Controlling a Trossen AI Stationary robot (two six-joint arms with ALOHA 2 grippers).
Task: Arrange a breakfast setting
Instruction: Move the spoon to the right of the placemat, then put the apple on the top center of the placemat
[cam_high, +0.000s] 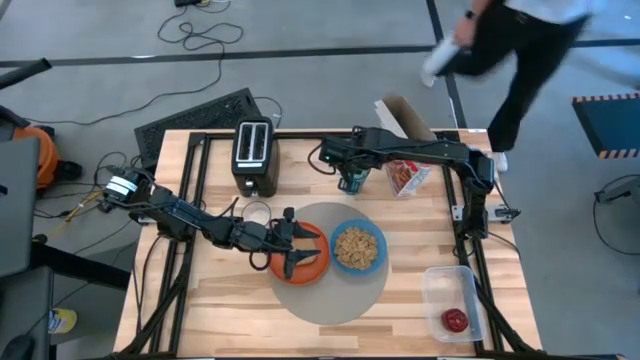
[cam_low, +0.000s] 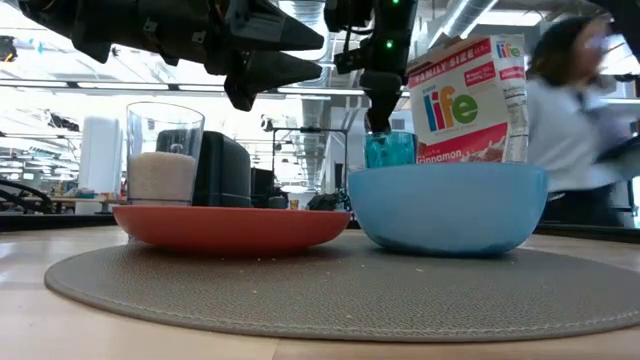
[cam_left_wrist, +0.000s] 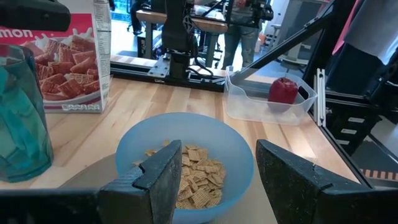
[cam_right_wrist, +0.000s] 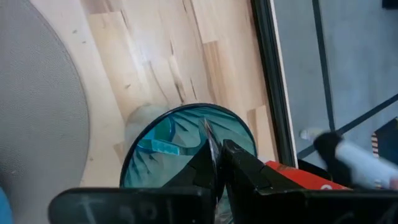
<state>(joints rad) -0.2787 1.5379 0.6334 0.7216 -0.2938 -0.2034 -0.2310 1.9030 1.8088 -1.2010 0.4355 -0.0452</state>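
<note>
Wooden table (cam_high: 230, 300) held the mat; right claw (cam_right_wrist: 216, 163) pinched teal tumbler (cam_high: 352, 180) rim near far edge. Looked rigid, light, slick: wall grip suits. Left claw (cam_high: 297, 250) spread over plate (cam_high: 318, 268).

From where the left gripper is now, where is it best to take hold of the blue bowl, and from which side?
Probably by the rim, from above. The blue bowl stands upright on the mat, wide, with sloping walls, so one finger inside and one outside fits best. Take the rim side facing the left arm: the red-orange plate sits close beside it, under the open left gripper. Cereal inside calls for a level lift.
</note>
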